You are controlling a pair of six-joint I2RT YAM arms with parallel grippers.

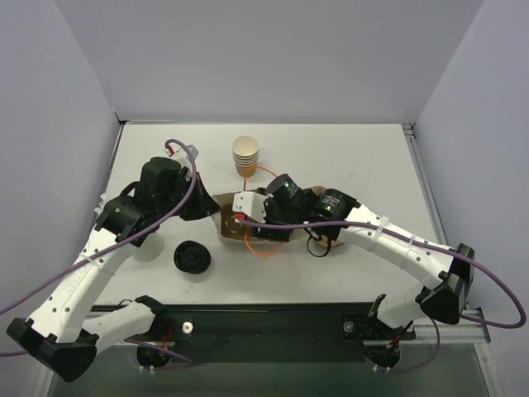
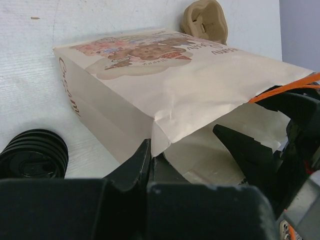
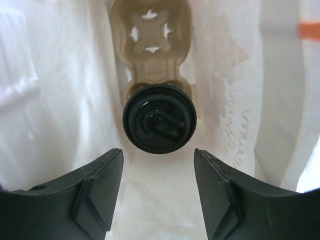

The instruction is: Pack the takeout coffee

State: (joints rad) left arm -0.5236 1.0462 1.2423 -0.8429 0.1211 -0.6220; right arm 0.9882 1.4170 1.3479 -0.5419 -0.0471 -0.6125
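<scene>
The takeout coffee (image 3: 159, 117) shows only its round black lid; the cup sits in the near pocket of a moulded-pulp carrier (image 3: 150, 45) inside the paper bag (image 2: 190, 85). The bag stands upright on the table. My right gripper (image 3: 157, 152) is inside the bag, just short of the lid, open, with nothing between its fingers (image 3: 100, 185). At the corner of the bag's mouth, my left gripper (image 2: 150, 152) is shut on the paper edge, holding it up. In the top view the right arm (image 1: 285, 194) covers most of the bag (image 1: 225, 217).
A stack of nested tan cups (image 1: 245, 155) stands behind the bag. Near the left gripper a stack of black lids (image 1: 192, 257) rests on the table. Another pulp carrier (image 2: 205, 20) lies beyond the bag's far end. Orange bag handles (image 1: 263, 252) loop out at the mouth.
</scene>
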